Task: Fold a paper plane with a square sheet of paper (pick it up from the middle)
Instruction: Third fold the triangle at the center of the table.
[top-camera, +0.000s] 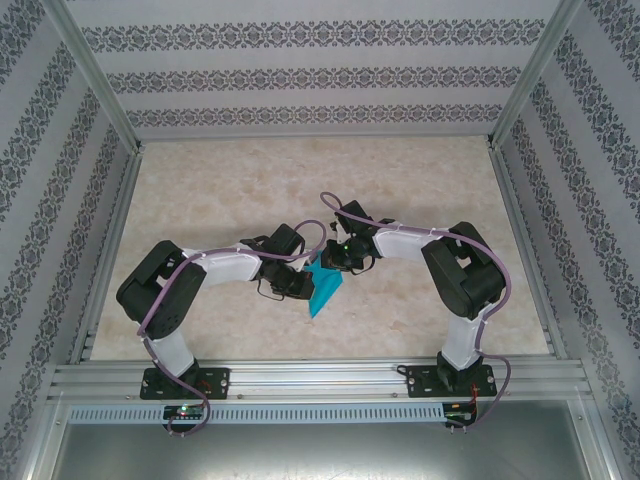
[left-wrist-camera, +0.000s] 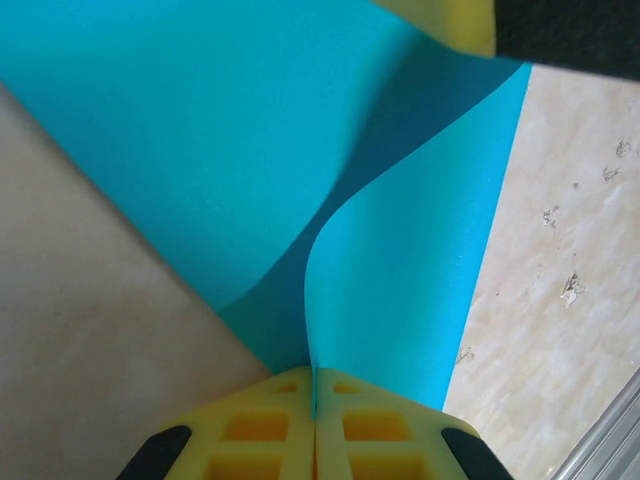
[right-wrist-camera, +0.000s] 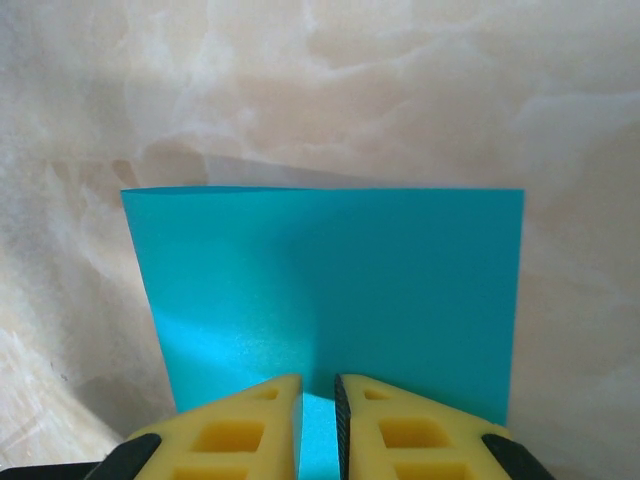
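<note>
The left claw (left-wrist-camera: 315, 405) is pinched tight on one edge of the teal paper (left-wrist-camera: 200, 150); the right claw (right-wrist-camera: 318, 405) is slightly open around its far side. It curves between them, over the table (top-camera: 420, 180) near the front middle

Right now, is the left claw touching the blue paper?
Touching. The left wrist view shows the left gripper shut, the blue paper pinched between its yellow fingers.

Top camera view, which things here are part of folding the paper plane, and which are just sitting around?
Part of the job:
square sheet of paper, between the two arms
left gripper, shut on the sheet's edge
right gripper, a finger on either side of the sheet

Just there, nothing loose:
table
metal frame rail
patterned walls
</note>
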